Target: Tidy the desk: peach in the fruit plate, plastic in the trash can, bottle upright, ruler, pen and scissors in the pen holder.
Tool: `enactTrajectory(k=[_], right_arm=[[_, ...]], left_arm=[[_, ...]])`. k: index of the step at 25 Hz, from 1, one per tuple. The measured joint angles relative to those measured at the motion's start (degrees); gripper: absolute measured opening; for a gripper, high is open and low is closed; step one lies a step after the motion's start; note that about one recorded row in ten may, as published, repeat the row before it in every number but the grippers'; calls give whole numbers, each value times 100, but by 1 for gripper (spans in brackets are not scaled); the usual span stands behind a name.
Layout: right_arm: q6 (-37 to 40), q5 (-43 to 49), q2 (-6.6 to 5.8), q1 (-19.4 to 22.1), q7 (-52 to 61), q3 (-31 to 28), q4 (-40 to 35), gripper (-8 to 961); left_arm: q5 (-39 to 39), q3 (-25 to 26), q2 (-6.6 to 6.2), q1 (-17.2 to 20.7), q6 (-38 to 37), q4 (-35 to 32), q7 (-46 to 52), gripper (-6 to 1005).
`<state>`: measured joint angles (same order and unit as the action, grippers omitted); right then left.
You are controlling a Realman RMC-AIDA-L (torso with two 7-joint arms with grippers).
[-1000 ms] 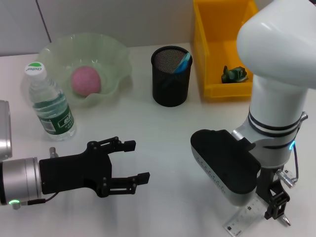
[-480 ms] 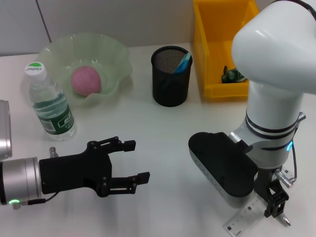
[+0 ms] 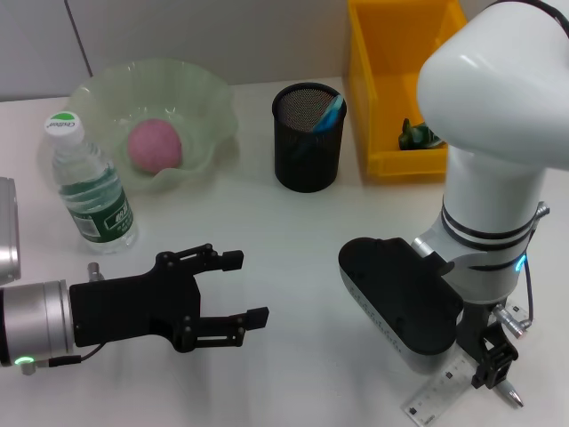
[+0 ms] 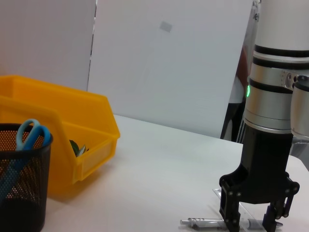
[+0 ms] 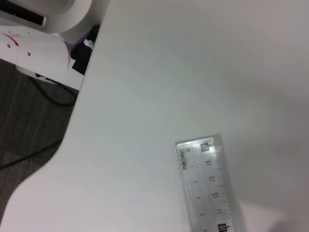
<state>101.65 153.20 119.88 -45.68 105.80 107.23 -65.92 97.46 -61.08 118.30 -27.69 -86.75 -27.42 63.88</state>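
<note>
The right tool [image 4: 255, 223] is down at the near right corner of the surface [image 3: 293, 249], black fingers spread apart and straddling a clear plastic ruler, with a slim silver pen [image 4: 212, 223] lying across it. It looks set for a top-down pinch; nothing is gripped yet. The left tool [image 3: 233, 304] hovers near the front left edge, prongs open and empty, apparently waiting its turn.

Much already sits where it belongs. The pink peach [image 3: 156, 146] rests in the pale green ruffled fruit plate [image 3: 209, 98] at the back left. The clear water bottle with green label [image 3: 89, 191] stands upright just in front of it. The blue-handled scissors [image 4: 26, 137] poke out of the black mesh pen holder [image 3: 307, 138] at the back centre. A yellow plastic bin [image 3: 373, 107] at the back right holds a crumpled dark green scrap [image 3: 418, 133], probably the plastic.

The surface is plain white and matte, backed by a pale wall. Beyond the near edge, dark flooring and cables show.
</note>
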Motion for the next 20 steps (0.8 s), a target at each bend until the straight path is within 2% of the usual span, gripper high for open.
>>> enactTrajectory(k=[20], right_arm=[[-14, -1, 0, -8, 80, 102, -43, 582]], left_arm=[[1, 70, -9, 16, 0, 0, 2, 861]])
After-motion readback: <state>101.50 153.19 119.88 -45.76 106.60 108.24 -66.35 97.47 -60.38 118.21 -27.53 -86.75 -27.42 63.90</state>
